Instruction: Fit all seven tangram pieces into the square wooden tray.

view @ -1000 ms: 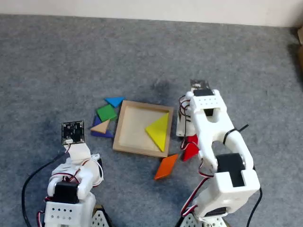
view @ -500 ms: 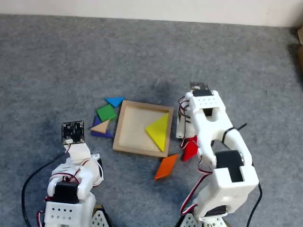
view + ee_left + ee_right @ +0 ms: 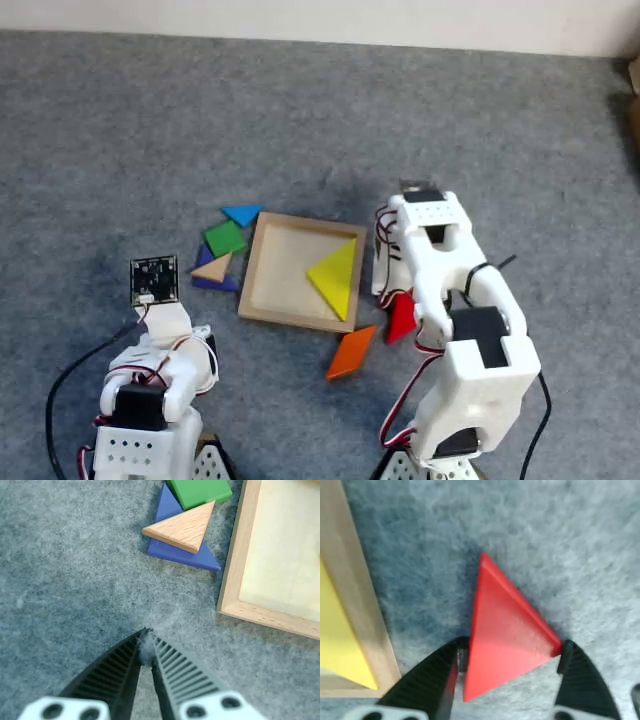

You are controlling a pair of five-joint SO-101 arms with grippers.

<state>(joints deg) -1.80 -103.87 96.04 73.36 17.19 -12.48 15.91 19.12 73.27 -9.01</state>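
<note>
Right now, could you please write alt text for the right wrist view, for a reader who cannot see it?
The right tool grips a red triangle by its wide end, one finger on each side, over grey carpet. Beside the triangle runs one rim of the wooden tray, with a yellow piece lying inside it.

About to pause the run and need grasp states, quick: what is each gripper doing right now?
Left gripper: closed, holding nothing.
Right gripper: fingers closed on the red triangle.
</note>
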